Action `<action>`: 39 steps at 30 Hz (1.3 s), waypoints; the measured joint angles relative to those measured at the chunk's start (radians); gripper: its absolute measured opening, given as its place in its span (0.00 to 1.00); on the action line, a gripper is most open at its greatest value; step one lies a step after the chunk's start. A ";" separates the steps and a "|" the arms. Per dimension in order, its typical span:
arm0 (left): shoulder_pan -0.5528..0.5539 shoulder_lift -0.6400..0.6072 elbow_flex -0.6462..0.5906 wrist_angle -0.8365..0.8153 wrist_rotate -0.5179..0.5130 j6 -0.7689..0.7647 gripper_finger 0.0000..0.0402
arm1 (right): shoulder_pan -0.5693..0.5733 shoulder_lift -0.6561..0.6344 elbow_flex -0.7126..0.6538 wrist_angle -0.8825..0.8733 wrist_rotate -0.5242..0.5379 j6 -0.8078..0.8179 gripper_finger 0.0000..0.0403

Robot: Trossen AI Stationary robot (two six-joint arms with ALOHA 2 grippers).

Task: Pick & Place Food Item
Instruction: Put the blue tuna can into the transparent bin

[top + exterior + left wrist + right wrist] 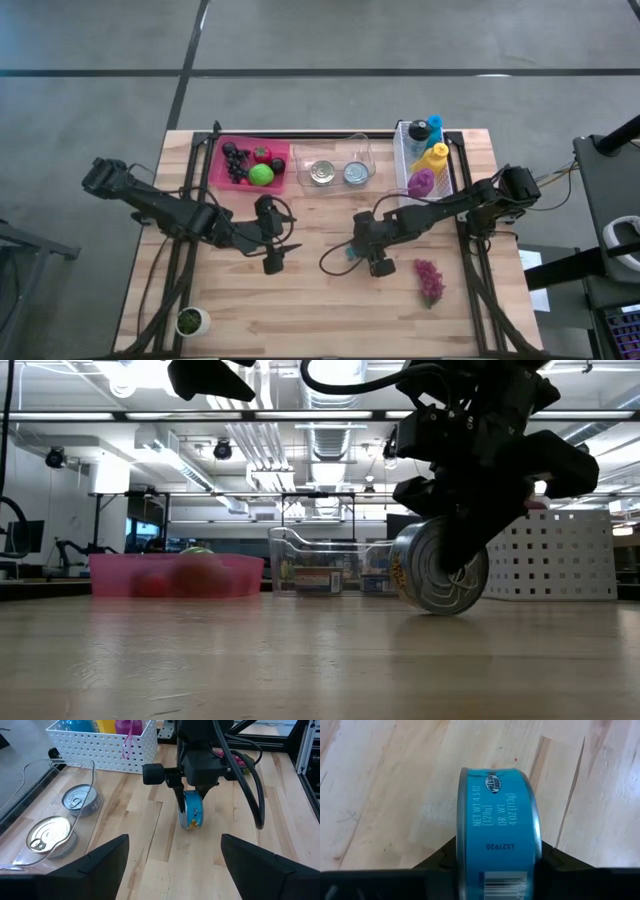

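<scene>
A blue-labelled food can (192,812) stands on edge near the table's middle, also seen in the right wrist view (497,820) and the low view (437,572). My right gripper (362,254) reaches down over the can and is shut on it. My left gripper (278,258) hovers open to the can's left, above the table, with nothing between its fingers (107,857). My right gripper pinches the can between its two fingers, one on each flat end (538,851). The fingers (181,802) come from above, slanting down. The can stands on edge, a little tilted, its curved label wall toward the wrist and its lower rim (440,610) at the tabletop.
At the far edge stand a pink tray of fruit (222,168), a clear bin (362,150) with two silver-topped cans, and a white basket of bottles (402,160). Purple grapes (430,281) lie near right. A small potted plant (190,321) stands near left.
</scene>
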 joint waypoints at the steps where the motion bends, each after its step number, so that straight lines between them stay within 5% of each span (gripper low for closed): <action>1: 0.000 0.000 0.000 0.000 0.000 0.000 0.80 | 0.000 0.000 0.000 0.000 0.000 0.003 0.32; 15: 0.000 0.000 0.000 0.000 0.000 0.000 0.80 | -0.077 -0.089 0.162 -0.027 0.004 0.004 0.32; 27: 0.000 0.000 0.000 -0.002 0.000 0.002 0.76 | -0.402 -0.091 0.360 -0.126 0.004 0.027 0.32; 39: 0.000 0.000 0.000 -0.003 0.000 0.002 0.75 | -0.661 -0.089 0.277 -0.131 -0.118 0.115 0.32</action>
